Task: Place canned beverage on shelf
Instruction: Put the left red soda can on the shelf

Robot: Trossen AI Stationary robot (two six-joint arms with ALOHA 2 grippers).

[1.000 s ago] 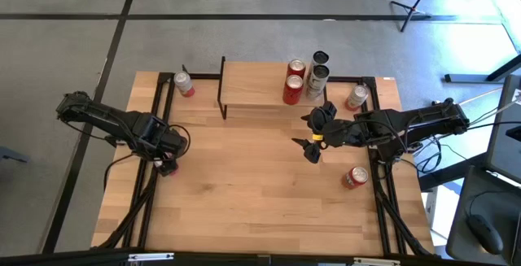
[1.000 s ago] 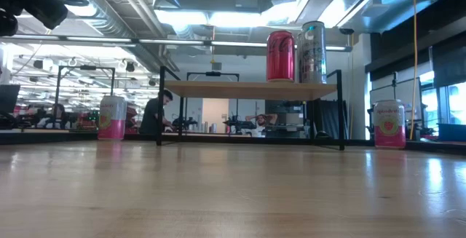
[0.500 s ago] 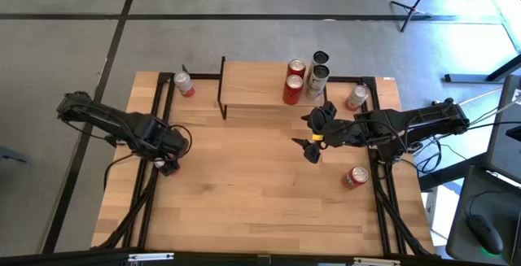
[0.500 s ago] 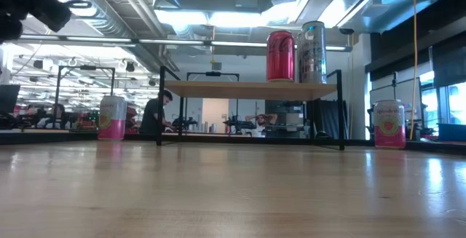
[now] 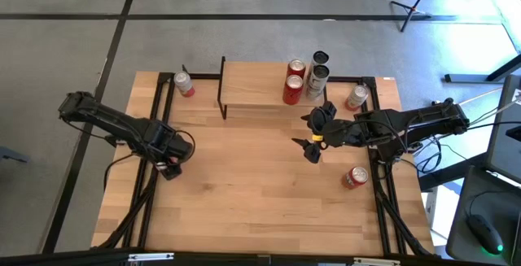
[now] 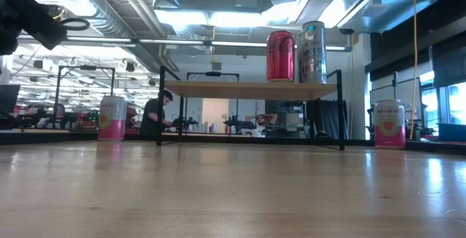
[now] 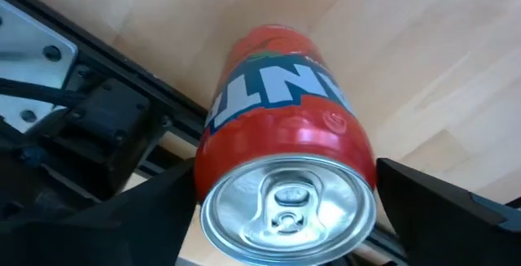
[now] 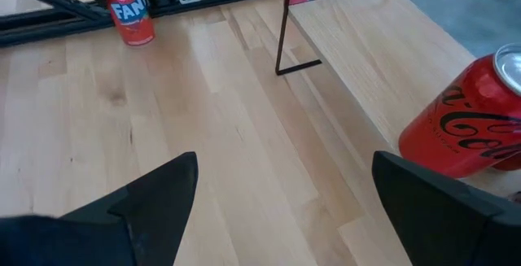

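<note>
Fanta can (image 7: 281, 128): red, standing on the table at the left edge, right between the left fingers in the left wrist view; also shows far off in the right wrist view (image 8: 129, 10), upright by the table's black frame rail. Hidden under the left gripper from above.

Left gripper (image 5: 170, 166): down over that can at the table's left side, a finger (image 7: 444, 209) on each side of it, jaws spread wide. Can't tell if the pads are actually touching yet.

Shelf (image 5: 252, 85): at the back of the table, middle-ish, light top on thin black legs. Left part of the top bare.

Cans on shelf: two red Coke cans (image 5: 294, 83) plus two tall silver ones (image 5: 317, 74) bunched at the right end. From table level the red one (image 6: 281, 56) and a silver one (image 6: 313, 52) stand upright on top.

Right gripper (image 5: 316, 134): hanging just in front of the shelf's right end, jaws wide apart, nothing in them.

Other cans: one pink-and-white back left (image 5: 184, 84), one back right (image 5: 356, 97) beside the shelf, one red near the right edge (image 5: 354, 176).

Table (image 5: 252, 193): light wood, black frame.
</note>
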